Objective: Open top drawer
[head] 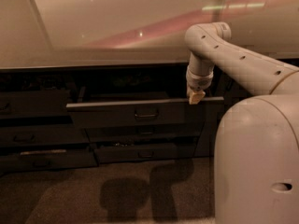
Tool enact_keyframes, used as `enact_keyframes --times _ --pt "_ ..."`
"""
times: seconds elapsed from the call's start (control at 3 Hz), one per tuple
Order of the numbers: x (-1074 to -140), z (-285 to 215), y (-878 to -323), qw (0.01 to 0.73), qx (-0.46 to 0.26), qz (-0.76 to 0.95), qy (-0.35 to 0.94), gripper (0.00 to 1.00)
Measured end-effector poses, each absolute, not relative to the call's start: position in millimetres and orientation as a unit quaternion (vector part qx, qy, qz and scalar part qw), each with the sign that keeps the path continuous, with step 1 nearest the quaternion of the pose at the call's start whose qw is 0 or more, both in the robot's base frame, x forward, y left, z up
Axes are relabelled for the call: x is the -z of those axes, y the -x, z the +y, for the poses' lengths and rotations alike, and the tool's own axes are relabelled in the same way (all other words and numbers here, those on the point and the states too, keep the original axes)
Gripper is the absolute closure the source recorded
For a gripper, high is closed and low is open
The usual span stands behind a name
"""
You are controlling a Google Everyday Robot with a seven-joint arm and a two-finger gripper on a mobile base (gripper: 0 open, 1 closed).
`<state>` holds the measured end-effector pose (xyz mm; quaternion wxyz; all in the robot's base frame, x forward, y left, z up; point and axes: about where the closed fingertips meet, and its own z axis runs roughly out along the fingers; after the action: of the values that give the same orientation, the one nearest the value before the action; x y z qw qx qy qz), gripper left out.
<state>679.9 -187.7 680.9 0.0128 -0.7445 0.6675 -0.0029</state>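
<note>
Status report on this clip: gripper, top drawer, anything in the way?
Gripper down at the right end of the top drawer's upper edge. Top drawer part-way out. No obstruction seen in front of it.

The dark grey top drawer (pixel 107 115) stands partly pulled out, pincer (pixel 196 97) at its top edge.

Hand (pixel 195 97) above top drawer (pixel 135 114) rim, right end
</note>
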Motion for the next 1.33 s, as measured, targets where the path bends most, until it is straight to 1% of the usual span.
enact_keyframes --times 1.33 --pt "-680.9 -186.2 -665.7 0.012 0.0 0.662 0.75 1.0"
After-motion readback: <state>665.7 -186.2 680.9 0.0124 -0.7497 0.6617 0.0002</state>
